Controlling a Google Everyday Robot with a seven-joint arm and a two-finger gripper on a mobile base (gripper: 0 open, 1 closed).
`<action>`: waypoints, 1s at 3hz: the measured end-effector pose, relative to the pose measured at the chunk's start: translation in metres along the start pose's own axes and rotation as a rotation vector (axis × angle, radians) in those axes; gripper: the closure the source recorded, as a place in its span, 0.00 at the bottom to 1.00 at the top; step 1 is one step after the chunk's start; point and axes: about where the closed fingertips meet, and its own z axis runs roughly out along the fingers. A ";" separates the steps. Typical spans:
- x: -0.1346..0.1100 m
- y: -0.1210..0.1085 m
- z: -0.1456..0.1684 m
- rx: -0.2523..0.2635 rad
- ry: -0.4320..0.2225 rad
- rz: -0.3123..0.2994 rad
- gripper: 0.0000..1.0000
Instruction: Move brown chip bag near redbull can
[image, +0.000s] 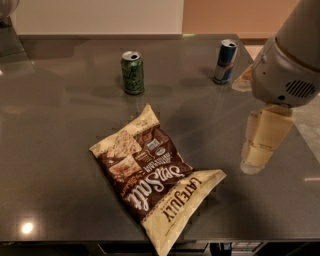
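Well left of my gripper (259, 150), which hangs over the desk's (60, 150) right side, fully open, the bag (155, 175) lies flat, far from the can (225, 61) beyond the gripper, so I judge the whole move remains.
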 end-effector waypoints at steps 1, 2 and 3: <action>-0.014 0.015 0.026 -0.034 -0.011 0.005 0.00; -0.023 0.021 0.056 -0.040 -0.012 0.026 0.00; -0.031 0.031 0.083 -0.046 -0.010 0.029 0.00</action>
